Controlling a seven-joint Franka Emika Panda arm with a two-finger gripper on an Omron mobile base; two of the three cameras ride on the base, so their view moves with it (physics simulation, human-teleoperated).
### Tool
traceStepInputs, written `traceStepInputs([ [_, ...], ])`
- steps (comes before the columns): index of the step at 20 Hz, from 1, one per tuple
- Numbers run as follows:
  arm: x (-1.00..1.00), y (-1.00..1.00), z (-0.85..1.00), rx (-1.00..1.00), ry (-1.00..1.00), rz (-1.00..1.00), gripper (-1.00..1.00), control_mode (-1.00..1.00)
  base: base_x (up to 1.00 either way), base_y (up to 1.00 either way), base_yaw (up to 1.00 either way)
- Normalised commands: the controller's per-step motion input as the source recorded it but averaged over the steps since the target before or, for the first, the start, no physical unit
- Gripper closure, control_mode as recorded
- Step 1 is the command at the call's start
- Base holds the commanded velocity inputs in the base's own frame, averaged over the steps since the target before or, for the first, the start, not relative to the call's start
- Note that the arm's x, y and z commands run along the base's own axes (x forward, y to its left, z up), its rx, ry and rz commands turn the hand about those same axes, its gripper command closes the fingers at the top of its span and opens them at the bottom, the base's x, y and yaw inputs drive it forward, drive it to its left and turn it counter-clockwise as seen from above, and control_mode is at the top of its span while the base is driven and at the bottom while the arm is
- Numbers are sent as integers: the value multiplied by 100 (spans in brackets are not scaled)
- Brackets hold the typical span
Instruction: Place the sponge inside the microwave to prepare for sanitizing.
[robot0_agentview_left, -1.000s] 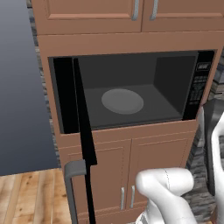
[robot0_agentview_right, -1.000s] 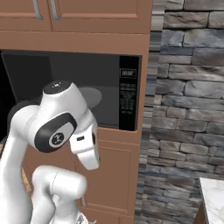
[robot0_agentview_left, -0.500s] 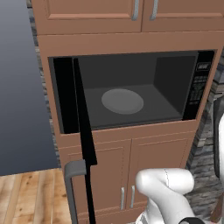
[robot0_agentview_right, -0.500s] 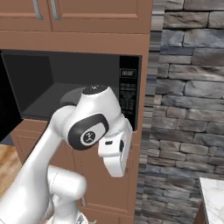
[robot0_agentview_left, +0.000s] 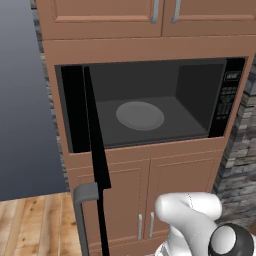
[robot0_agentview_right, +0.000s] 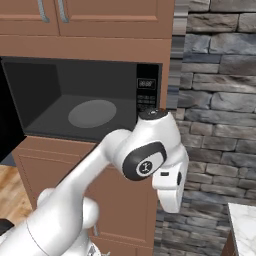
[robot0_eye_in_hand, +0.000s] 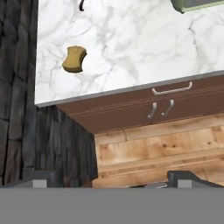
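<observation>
Sponge (robot0_eye_in_hand: 74, 59): on marble worktop (robot0_eye_in_hand: 131, 48), near its left edge.
Gripper (robot0_eye_in_hand: 113, 178): jaws wide apart, empty, well apart from sponge.
Microwave (robot0_agentview_left: 150, 105): door open.

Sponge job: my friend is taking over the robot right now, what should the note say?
Claw: open, holding nothing.
Sponge: lying on the marble counter, away from the claw.
Microwave: door swung open, plate bare.
Done: microwave is open.
Left: reach the sponge, grab it, carry it over and set it inside the microwave.
</observation>
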Motion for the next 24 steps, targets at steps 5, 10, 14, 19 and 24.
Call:
traceStepInputs([
  [5,5,-69,-22,0,0,0,-100,-100,0,0,0],
  [10,8,-42,-15,0,0,0,-100,-100,0,0,0],
  [14,25,-36,-20,0,-3,0,-100,-100,0,0,0],
  [19,22,-31,-8,0,-2,0,-100,-100,0,0,0],
  [24,22,-26,-4,0,-3,2,-100,-100,0,0,0],
])
